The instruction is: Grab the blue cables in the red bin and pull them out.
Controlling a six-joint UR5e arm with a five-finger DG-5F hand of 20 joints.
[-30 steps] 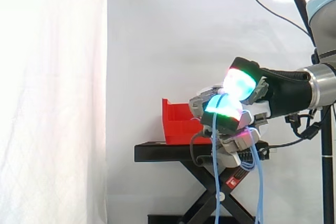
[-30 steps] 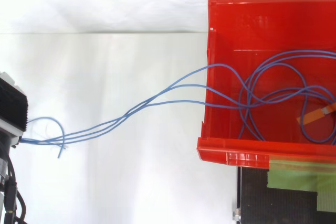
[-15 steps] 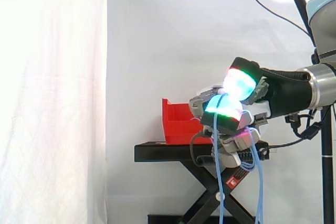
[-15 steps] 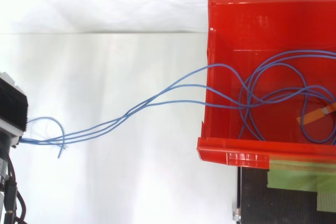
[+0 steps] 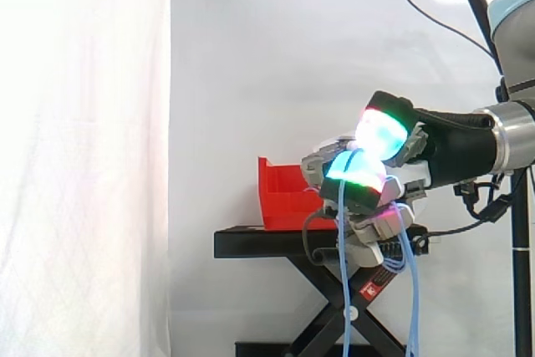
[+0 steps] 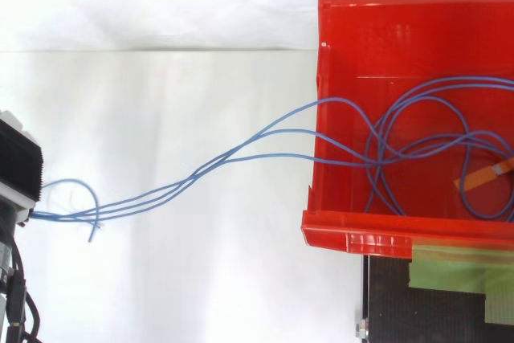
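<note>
Nothing has shifted since the earlier frames: the hand point(image 5: 380, 135) remains clenched on the blue cables point(image 5: 343, 282), which trail out over the red bin point(image 6: 385, 240) wall.

Black stand point(image 5: 251, 244) with red bin point(image 5: 280, 202) directly on top.

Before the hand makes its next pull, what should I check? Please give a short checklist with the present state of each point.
1. Fingers shut on the blue cables: ok; strands hang from the hand.
2. Cables out of the red bin: not ok; loops lie inside.
3. Strands taut: not ok; they curve between bin and hand.
4. Loops free of snags: cannot tell; they cross, and an orange tag lies among them.
5. Bin fixed to the black stand: cannot tell.
</note>
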